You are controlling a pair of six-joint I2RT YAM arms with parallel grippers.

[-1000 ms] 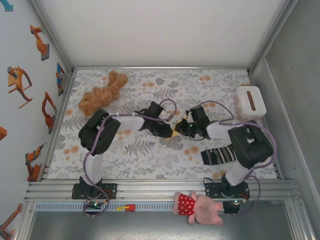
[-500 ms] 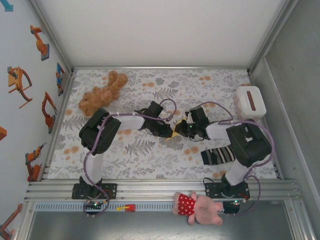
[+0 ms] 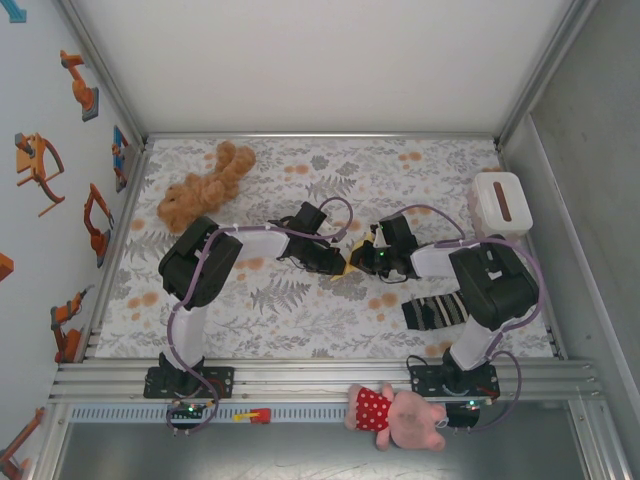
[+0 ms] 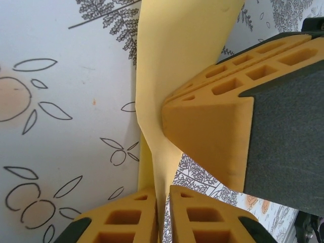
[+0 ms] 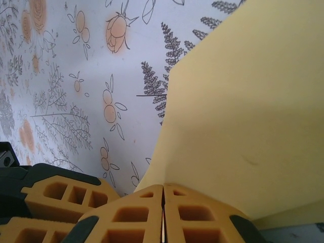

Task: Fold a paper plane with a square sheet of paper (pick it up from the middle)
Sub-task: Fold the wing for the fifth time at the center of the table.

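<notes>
The square sheet of paper (image 3: 347, 268), pale yellow and folded, hangs between both grippers just above the middle of the table. My left gripper (image 3: 339, 265) comes in from the left. In the left wrist view its fingertips (image 4: 163, 190) pinch a narrow creased strip of the paper (image 4: 187, 45), with a hairline gap on one side. My right gripper (image 3: 360, 261) faces it from the right. In the right wrist view its jaws (image 5: 162, 187) are pressed together on the edge of a broad flap of the paper (image 5: 243, 111). The two grippers almost touch.
A brown teddy (image 3: 203, 188) lies at the back left. At the right wall stands a white box (image 3: 500, 203) with a brown slot. A striped sock (image 3: 436, 310) lies by the right arm's base, and a pink doll in a red dress (image 3: 400, 417) rests on the front rail.
The right arm's elbow has drifted slightly left. Both grippers and the paper stay at nearly the same spot.
</notes>
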